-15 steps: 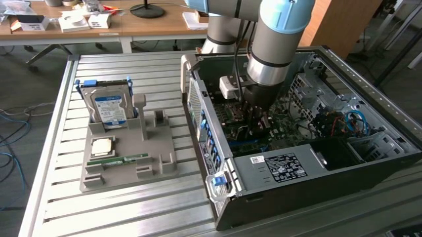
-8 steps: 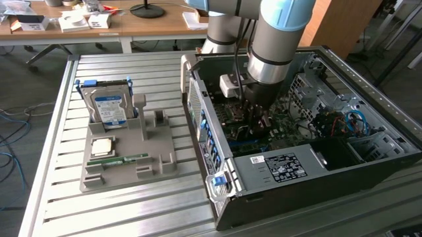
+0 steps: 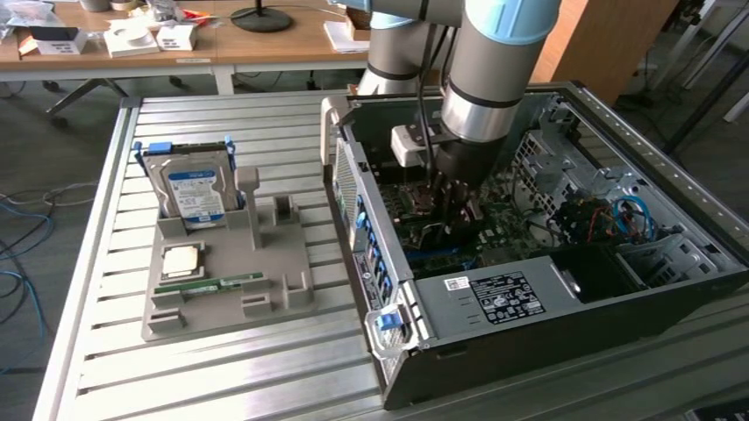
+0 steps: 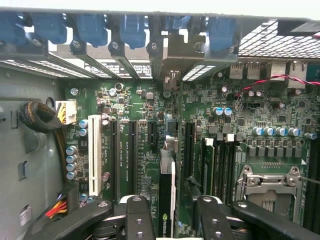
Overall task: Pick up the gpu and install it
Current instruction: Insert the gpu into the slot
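Note:
The gpu shows edge-on in the wrist view, standing upright on the green motherboard between the black expansion slots. Its silver bracket sits against the case's rear slot openings. My gripper straddles the card, with one black finger on each side. A strip of board shows between the fingers and the card, so the jaws stand open around it. In the exterior view my gripper reaches straight down into the open computer case.
On the exterior view's left, a grey holder tray carries a blue-label hard drive, a processor chip and a memory stick. Inside the case are blue cables, a CPU socket and a white slot.

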`<action>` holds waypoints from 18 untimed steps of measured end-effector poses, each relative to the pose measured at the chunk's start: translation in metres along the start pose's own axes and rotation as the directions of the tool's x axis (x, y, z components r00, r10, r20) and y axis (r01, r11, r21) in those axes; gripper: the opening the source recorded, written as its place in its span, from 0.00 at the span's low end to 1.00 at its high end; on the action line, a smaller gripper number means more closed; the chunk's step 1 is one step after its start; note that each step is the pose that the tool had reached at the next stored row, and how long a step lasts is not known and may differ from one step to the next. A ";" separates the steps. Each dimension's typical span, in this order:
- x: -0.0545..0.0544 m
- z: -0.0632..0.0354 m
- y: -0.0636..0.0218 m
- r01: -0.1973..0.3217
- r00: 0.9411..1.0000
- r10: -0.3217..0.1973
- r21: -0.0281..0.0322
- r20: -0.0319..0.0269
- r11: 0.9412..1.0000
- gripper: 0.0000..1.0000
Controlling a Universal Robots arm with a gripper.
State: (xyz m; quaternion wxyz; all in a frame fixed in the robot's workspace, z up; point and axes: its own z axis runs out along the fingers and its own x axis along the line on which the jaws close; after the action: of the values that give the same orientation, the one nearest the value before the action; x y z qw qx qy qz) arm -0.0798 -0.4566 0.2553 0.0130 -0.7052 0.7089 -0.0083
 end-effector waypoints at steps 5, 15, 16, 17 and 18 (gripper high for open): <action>0.000 -0.0104 -0.0003 0.000 1.000 0.000 0.000 0.000 1.000 0.40; 0.000 -0.0402 -0.0012 0.000 1.000 0.000 0.000 0.000 1.000 0.40; 0.000 -0.0426 -0.0013 0.000 1.000 0.000 0.000 0.000 1.000 0.40; 0.000 -0.0449 -0.0014 0.000 1.000 0.000 0.000 0.000 1.000 0.40; 0.000 -0.0473 -0.0014 0.000 1.000 0.000 0.000 0.000 1.000 0.40</action>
State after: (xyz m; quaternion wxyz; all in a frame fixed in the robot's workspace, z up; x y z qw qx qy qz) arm -0.0798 -0.4566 0.3026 0.0130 -0.7052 0.7089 -0.0083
